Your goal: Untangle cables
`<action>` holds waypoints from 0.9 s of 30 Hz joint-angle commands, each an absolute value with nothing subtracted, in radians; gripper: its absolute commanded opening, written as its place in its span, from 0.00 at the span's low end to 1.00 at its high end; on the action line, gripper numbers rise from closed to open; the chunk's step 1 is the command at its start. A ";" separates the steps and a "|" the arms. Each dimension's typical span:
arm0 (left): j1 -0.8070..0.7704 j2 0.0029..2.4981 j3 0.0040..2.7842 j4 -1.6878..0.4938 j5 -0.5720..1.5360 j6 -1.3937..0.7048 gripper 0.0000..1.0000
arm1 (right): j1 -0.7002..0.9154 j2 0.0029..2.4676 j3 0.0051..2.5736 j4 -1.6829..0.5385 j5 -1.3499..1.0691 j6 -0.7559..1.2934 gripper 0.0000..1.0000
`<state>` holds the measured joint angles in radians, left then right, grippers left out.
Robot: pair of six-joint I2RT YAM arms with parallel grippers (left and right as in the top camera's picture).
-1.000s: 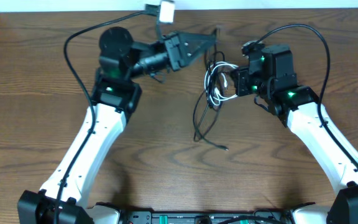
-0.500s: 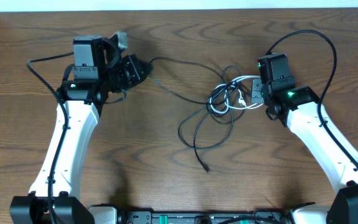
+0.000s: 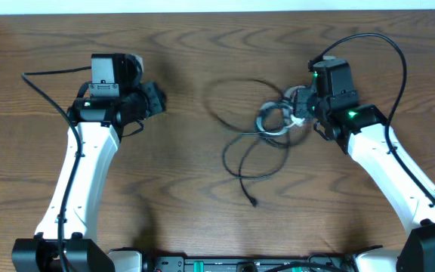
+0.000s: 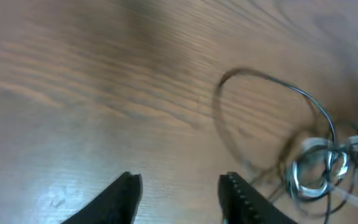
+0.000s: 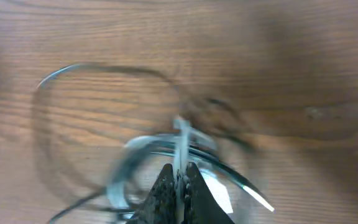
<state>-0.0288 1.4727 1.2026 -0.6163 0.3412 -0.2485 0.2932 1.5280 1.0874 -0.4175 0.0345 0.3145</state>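
the cables lie in a loose tangle on the brown wooden worktop, right of centre in the overhead view and hard up against the right tool. the knot of the tangle is a small coil where the white cable winds round itself with the black cables threaded through it; this coil sits just beside the right tool's tips. the right tool is clenched tight, and in its own wrist view a pale strand runs straight out from between the pinched tips, so it looks to be grasping the white cable, though that view is blurred. from the coil one faint black loop arcs up and left toward the middle of the worktop, and other black loops spread down and left, ending in a free strand with a small plug lying on the wood nearer the front edge. the left tool is well apart from all of it, on the left side of the worktop, pointing toward the tangle. its two fingers stand apart, released, with only bare wood between them; in its wrist view the black loop and the coil lie far ahead and to the right, touching neither finger.
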 commanded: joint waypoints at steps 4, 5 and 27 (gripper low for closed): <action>-0.126 1.538 1.199 -0.597 0.543 -0.100 0.51 | 0.295 1.569 1.105 -0.412 -0.051 0.317 0.01; -0.146 1.554 1.199 -0.581 0.543 -0.101 0.51 | 0.295 1.575 1.105 -0.412 -0.064 0.316 0.01; -0.458 1.910 1.199 -0.074 0.569 -0.197 0.58 | 0.160 1.595 1.105 -0.469 -0.538 0.175 0.01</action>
<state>-0.4339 1.8854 1.2015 -0.1028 0.5556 -0.1890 0.1890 1.5967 1.0878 -0.4671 -0.3405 0.2459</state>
